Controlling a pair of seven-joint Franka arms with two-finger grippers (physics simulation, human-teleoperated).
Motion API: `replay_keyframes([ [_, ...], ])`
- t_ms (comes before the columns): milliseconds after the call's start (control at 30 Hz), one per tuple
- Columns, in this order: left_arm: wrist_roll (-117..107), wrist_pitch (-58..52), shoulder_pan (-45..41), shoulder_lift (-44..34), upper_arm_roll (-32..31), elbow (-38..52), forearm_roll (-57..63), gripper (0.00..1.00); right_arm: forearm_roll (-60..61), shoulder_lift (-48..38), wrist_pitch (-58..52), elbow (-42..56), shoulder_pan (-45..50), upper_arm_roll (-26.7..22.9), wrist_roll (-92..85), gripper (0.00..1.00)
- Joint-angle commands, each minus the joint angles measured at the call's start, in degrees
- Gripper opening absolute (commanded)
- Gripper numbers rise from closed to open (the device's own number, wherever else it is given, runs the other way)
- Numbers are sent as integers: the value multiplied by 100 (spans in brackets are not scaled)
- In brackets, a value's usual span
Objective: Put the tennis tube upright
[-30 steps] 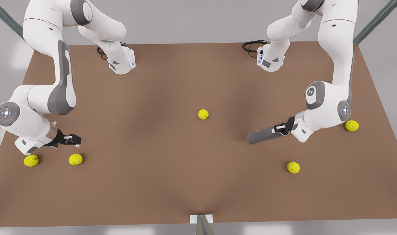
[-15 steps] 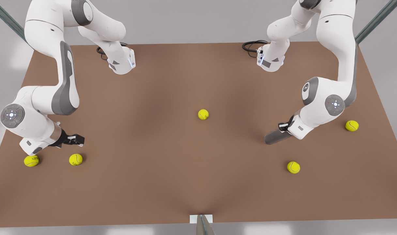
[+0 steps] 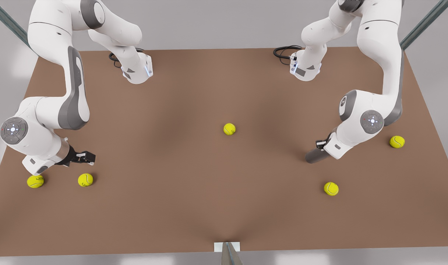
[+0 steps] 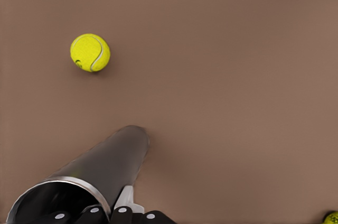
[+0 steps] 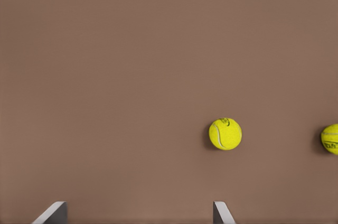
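I'm looking at a plain brown table (image 3: pixel 194 176) lying under soft, even light. Pale grey floor is showing around its edges, and dark metal struts (image 3: pixel 424 24) are slanting across both far corners.

Centre: I see one tennis ball (image 3: pixel 229 129), bare table (image 3: pixel 179 191) around it.
Right gripper (image 3: pixel 84 157): two balls (image 3: pixel 85 179) near, probably passable between.

We see a dark grey tennis tube (image 4: pixel 108 166) with a silvery rim on a plain brown table (image 3: pixel 194 184). Yellow-green tennis balls (image 3: pixel 229 129), seamed in white, dot it beside white-and-grey arms (image 3: pixel 371 110).
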Motion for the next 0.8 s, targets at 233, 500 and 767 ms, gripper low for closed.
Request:
replay_keyframes([
  [233, -158, -8, -9, 204, -1, 88, 314, 21, 0, 18, 20, 0, -1, -2, 0, 100],
  [500, -149, 1, -9, 239, -1, 97, 341, 21, 0, 44, 20, 0, -1, -2, 0, 100],
  [767, -149, -324, -18, 213, -1, 299, 481, 99, 0, 44, 20, 9, -10, -2, -9, 100],
])
